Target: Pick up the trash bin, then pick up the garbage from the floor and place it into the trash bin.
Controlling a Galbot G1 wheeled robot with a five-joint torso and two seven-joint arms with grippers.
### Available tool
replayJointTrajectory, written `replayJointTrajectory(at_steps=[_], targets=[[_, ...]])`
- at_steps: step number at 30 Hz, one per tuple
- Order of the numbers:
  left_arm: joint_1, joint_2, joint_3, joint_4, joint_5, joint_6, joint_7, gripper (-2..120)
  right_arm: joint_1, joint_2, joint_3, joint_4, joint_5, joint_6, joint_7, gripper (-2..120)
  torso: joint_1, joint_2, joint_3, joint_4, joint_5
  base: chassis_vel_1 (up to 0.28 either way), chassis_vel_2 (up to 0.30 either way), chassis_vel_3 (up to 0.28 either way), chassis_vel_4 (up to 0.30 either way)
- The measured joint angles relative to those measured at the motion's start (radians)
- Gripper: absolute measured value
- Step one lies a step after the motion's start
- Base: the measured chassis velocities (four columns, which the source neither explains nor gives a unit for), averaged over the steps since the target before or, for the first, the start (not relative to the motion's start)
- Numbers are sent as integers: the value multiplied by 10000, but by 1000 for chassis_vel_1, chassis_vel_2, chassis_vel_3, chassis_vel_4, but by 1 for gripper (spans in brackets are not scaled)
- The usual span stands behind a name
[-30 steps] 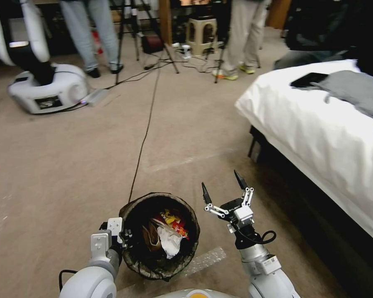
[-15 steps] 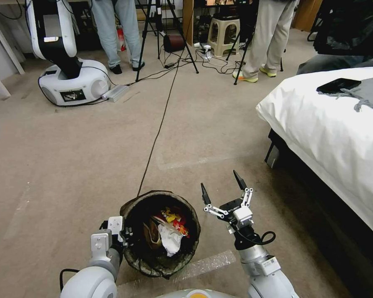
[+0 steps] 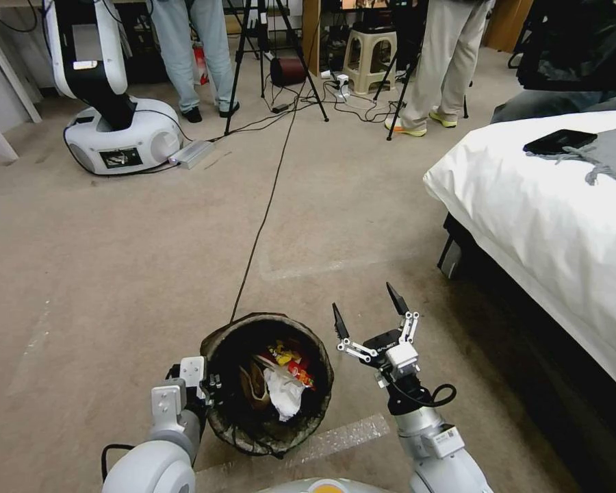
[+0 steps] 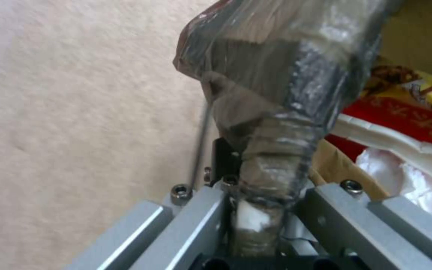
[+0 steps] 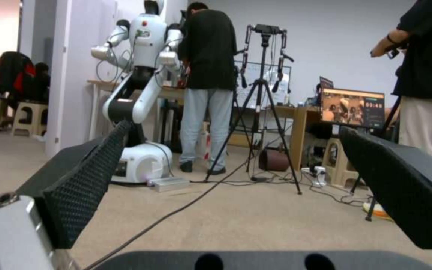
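At the lower middle of the head view, the trash bin [image 3: 267, 383] hangs just above the carpet, its dark liner folded over the rim. The left gripper [image 3: 209, 390], at the lower left, has its fingers [image 4: 196, 217] pinching the bin's lined rim, seen close in the left wrist view. The garbage [image 3: 280, 380] lies inside the bin: brown paper, white tissue, red and yellow wrappers. Just right of the bin, the right gripper [image 3: 369, 315] points up and forward with its fingers [image 5: 86, 180] spread wide and nothing between them. A bed [image 3: 547, 219] fills the right side.
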Motion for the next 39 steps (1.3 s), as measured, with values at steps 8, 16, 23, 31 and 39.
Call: replayJointTrajectory(at_steps=[8,16,23,31,39], targets=[[-854,299,-92,180,-2549,864,-389,0,-68,138,189,84,-44,181,-172,100,0,0,0,-1,0,0,0,0,0],[-1475,517,-177,442,-3248,867,-368,0,24,181,301,157,2,258,-371,100,0,0,0,1,1,0,0,0,0],[-1936,780,49,1298,-3305,873,-377,0,-69,456,964,421,114,455,-575,100,0,0,0,0,0,0,0,0,0],[-2339,794,66,1886,-3498,878,-484,0,-136,587,1589,767,284,569,-791,100,0,0,0,-1,1,0,0,0,0],[-2646,716,161,2563,-3670,879,-536,0,-233,730,1701,752,305,719,-935,100,0,0,0,2,4,0,0,0,0]])
